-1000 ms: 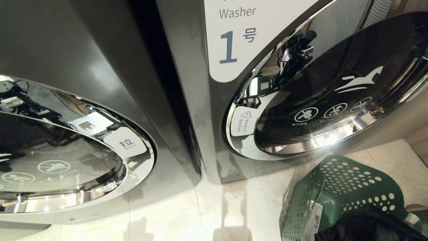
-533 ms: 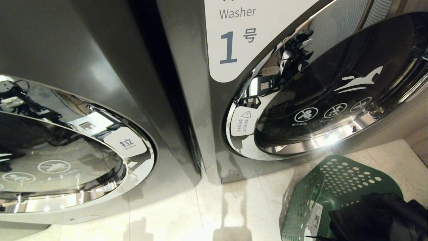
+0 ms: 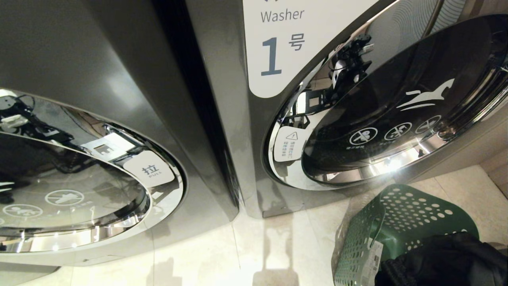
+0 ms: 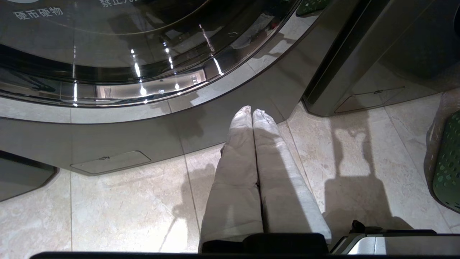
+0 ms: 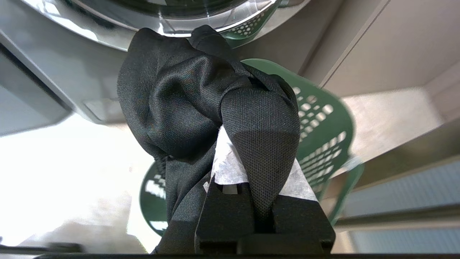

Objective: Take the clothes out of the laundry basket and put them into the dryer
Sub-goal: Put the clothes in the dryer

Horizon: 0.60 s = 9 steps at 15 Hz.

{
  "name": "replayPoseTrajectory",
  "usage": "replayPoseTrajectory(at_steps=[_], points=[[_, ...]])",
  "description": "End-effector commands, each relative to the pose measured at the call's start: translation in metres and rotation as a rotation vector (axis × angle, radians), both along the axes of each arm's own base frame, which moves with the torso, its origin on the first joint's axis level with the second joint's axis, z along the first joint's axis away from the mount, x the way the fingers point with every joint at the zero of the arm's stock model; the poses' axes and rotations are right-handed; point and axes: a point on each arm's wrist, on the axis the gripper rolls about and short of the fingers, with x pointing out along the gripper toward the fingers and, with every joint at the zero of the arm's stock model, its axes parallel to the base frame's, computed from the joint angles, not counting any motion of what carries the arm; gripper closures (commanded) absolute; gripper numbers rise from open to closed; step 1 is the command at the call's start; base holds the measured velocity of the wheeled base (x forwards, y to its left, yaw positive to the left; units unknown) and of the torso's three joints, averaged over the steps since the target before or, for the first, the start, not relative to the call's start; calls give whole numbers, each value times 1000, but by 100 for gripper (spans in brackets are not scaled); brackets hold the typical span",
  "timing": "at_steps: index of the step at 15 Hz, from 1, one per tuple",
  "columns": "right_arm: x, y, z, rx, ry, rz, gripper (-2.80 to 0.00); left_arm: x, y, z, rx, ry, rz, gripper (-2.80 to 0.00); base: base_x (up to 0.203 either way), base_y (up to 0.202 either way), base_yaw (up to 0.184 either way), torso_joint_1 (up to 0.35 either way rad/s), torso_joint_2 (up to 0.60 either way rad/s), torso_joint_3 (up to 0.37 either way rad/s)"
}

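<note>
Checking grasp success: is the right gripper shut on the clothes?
Yes, shut: the right gripper pinches the black clothes between its fingers, bunched above the green basket.

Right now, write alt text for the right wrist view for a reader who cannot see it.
The right gripper is shut on a bunched piece of the black clothes, its white-wrapped fingers partly buried in the fabric. Behind the bundle stands the green laundry basket with round holes, on a pale floor below a chrome-rimmed round door of a grey machine.
</note>
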Motion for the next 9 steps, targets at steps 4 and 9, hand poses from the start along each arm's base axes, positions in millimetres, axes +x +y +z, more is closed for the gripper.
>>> replayPoseTrajectory(at_steps=[4, 9], points=[[0, 0, -5, 3, 50, 11, 0, 0, 0, 0, 0, 0, 0, 0, 0, 0, 0, 0, 0, 0], [0, 0, -7, 56, 74, 14, 0, 0, 0, 0, 0, 0, 0, 0, 0, 0, 0, 0, 0, 0]])
